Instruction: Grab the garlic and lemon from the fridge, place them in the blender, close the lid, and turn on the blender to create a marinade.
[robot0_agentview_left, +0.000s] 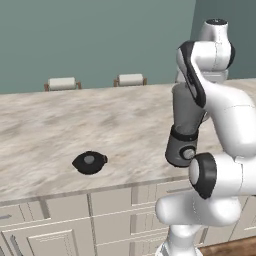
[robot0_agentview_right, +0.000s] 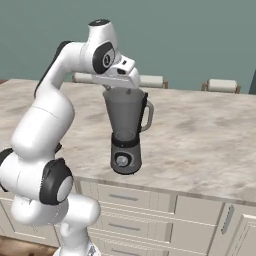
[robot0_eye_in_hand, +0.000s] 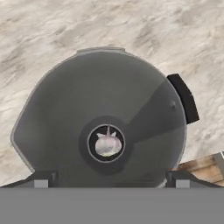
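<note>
The gripper (robot0_eye_in_hand: 109, 177) is held directly above the open mouth of the blender (robot0_agentview_right: 125, 131), with its fingers (robot0_eye_in_hand: 43, 180) spread wide at either side of the jar rim and nothing between them. The garlic (robot0_eye_in_hand: 108, 145) is seen lying at the bottom of the jar, centred over the blade hub. The drop is judged complete for this item; the hand should be lifted straight up until the fingers are clear of the rim, so that the jar is not knocked sideways.

The blender stands near the front edge of the counter (robot0_agentview_left: 45, 125), so lateral pushes toward that edge are to be avoided. The jar handle (robot0_agentview_right: 147, 113) projects on one side. The lid (robot0_agentview_left: 89, 162) lies flat on the counter, well apart from the blender, with bare surface around it. Beyond it, open counter extends to the far edge, where two chair backs (robot0_agentview_left: 62, 83) are visible.
</note>
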